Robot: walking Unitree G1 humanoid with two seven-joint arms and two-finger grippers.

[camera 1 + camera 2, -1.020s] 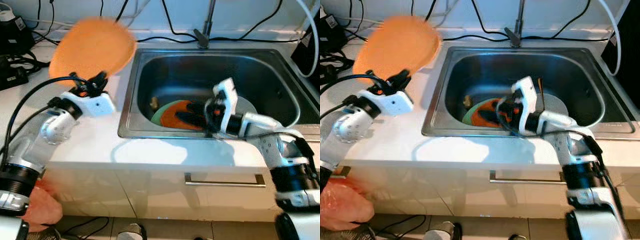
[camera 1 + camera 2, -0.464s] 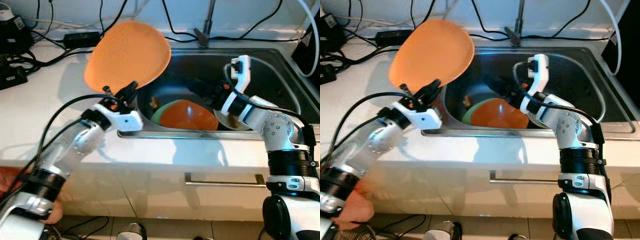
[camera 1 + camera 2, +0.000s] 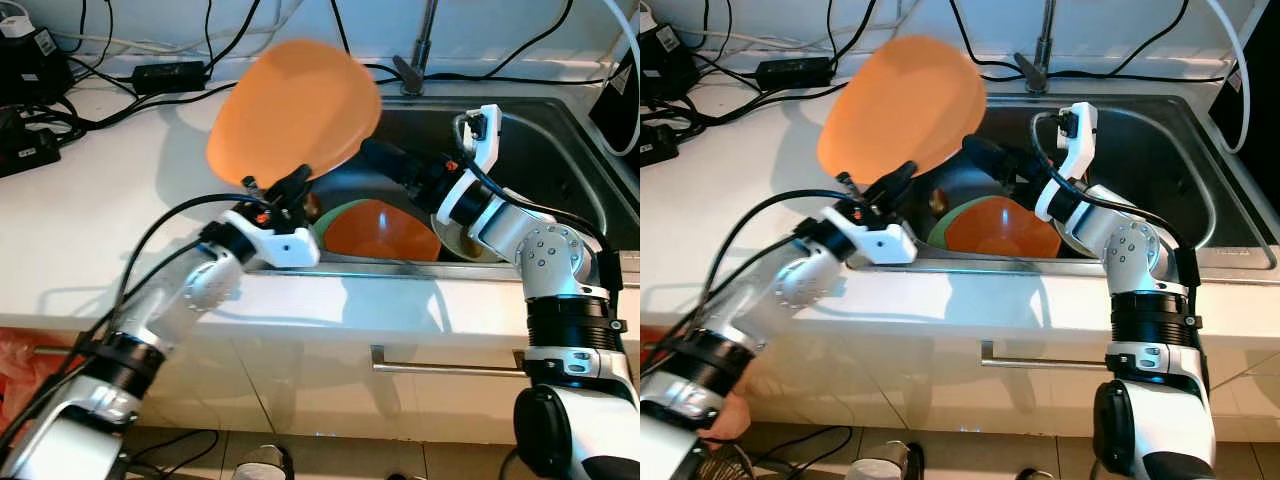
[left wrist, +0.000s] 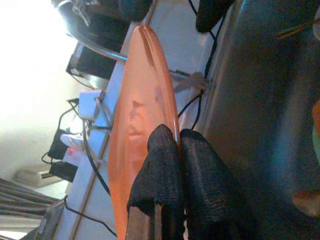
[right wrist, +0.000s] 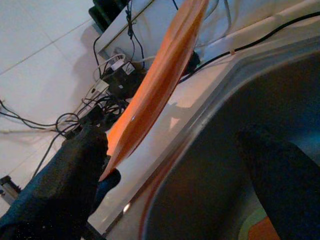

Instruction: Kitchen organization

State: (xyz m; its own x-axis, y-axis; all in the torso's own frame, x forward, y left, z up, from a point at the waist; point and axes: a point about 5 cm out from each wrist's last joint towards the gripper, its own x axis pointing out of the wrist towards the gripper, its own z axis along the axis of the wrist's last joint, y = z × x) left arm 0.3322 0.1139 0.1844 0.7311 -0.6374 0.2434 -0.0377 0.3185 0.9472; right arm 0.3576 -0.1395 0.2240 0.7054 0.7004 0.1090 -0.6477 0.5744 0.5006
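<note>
The left pincer [image 3: 288, 192] is clenched on the lower rim of an orange plate [image 3: 295, 110], fingers [image 4: 165, 165] pressed tight together on either side of the edge. The plate stands tilted up above that pincer, over the far-left corner of the sink [image 3: 560, 150] where it meets the white table [image 3: 90, 210].

The right pincer [image 3: 385, 165] reaches across the basin toward the plate, fingers [image 5: 75, 170] spread wide and gripping nothing; one sits just beside the plate's lower edge, the other well apart from it, over the basin.

Below the right pincer, in the sink, an orange bowl [image 3: 380, 230] rests on a green plate [image 3: 325, 222], with a grey dish [image 3: 465, 245] just under that arm. Black cables [image 3: 120, 75] run along the table behind the left pincer, and a tap [image 3: 418, 50] rises beyond both.
</note>
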